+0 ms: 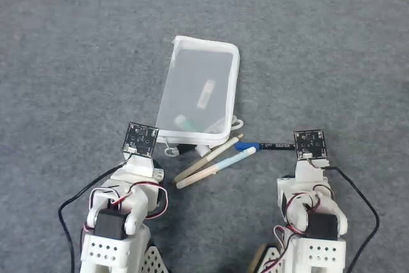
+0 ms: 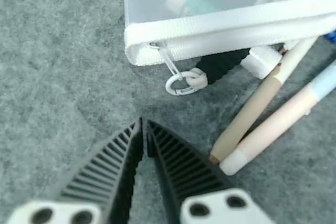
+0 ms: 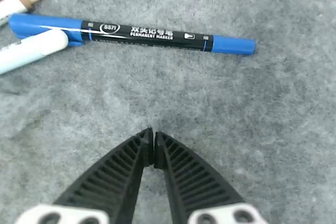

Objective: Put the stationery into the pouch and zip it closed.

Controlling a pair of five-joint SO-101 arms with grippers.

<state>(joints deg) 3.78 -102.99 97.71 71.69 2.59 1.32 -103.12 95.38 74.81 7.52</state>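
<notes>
A translucent white pouch [image 1: 198,87] lies mid-table with a small white strip [image 1: 206,94] and a green-and-white item [image 2: 186,1] inside. Its zipper ring pull [image 2: 178,84] hangs at the near corner, beside a black cord [image 2: 223,64]. My left gripper [image 2: 143,124] is shut and holds nothing, a short way in front of that ring. A beige pen [image 1: 208,158] and a pale blue-and-white pen [image 1: 217,167] lie slanted by the pouch's near edge. A blue-capped black marker [image 3: 142,34] lies across the felt beyond my right gripper [image 3: 154,134], which is shut and holds nothing.
Grey felt [image 1: 77,62] covers the whole table. A small white block [image 2: 261,60] sits by the pouch's edge, next to the beige pen's tip. The two arm bases [image 1: 121,228] stand at the near edge. Open felt lies left and right of the pouch.
</notes>
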